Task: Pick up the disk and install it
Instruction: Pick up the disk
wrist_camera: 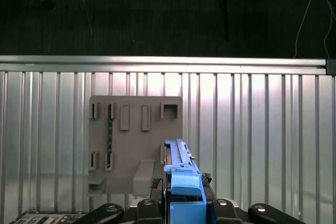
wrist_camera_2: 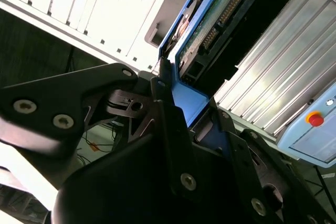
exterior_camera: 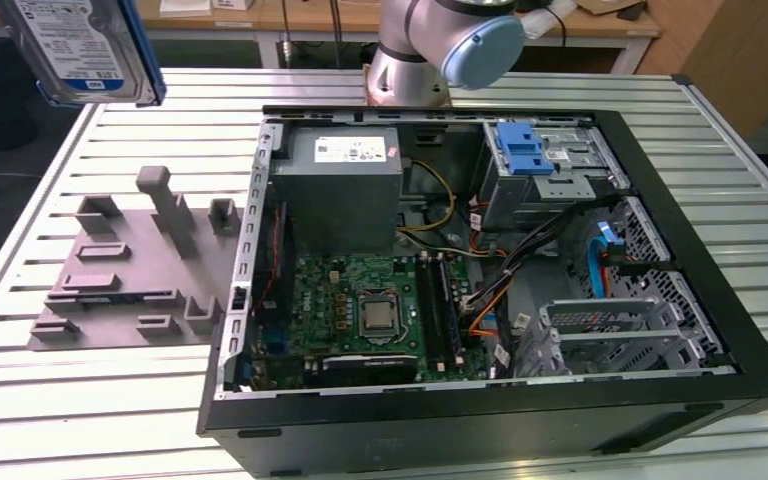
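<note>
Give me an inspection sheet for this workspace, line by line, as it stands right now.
Surface: slatted metal table holding an open computer case and a grey fixture plate.
Job's things: disk in its blue carrier, held in the air, outside the case.
Clutter: nothing seen.
End effector: shut on the disk's blue carrier.
Cables: coloured cables inside the case.
Surroundings: wooden benches behind; pendant with a red button.

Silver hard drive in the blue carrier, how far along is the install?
Pickup looks done: the silver hard drive in its blue carrier is aloft, clamped in the black gripper. Installing is left: it hangs outside the open black computer case.
</note>
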### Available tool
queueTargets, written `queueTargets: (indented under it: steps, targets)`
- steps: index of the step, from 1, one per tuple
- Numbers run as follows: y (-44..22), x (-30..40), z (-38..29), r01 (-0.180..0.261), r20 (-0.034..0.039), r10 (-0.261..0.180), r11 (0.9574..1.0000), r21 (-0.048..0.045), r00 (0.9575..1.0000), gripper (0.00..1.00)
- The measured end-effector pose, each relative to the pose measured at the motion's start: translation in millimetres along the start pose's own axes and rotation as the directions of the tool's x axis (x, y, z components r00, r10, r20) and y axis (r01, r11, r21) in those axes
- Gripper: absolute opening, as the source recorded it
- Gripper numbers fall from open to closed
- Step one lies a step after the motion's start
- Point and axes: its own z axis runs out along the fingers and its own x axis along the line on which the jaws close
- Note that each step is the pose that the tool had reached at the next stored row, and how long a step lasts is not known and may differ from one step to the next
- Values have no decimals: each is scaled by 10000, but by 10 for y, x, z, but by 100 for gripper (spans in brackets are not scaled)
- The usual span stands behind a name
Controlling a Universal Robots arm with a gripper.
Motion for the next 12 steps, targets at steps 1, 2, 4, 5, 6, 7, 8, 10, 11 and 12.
queueTargets:
  steps: [1, 2, 4, 5, 6, 7, 8, 10, 11, 12]
  targets:
    - [-4, 0, 0, 1, 0, -1, 10000, 0, 10000, 37]
    - [-8, 0, 0, 0, 0, 0, 10000, 0, 10000, 37]
    - [-16, 0, -1, 0, 0, 0, 10000, -1, 10000, 37]
    - [-20, 0, 0, 0, 0, 0, 10000, 0, 10000, 37]
    - [-24, 0, 0, 0, 0, 0, 10000, 0, 10000, 37]
    - [-29, 0, -1, 0, 0, 0, 10000, -1, 10000, 37]
    - [-33, 0, 0, 1, 0, -1, 10000, 0, 10000, 37]
    - [-42, 0, -1, 0, 0, 0, 10000, 0, 10000, 37]
    - [-46, 0, -1, 0, 0, 0, 10000, 0, 10000, 37]
    - [-49, 0, -1, 1, 0, -1, 10000, 0, 10000, 37]
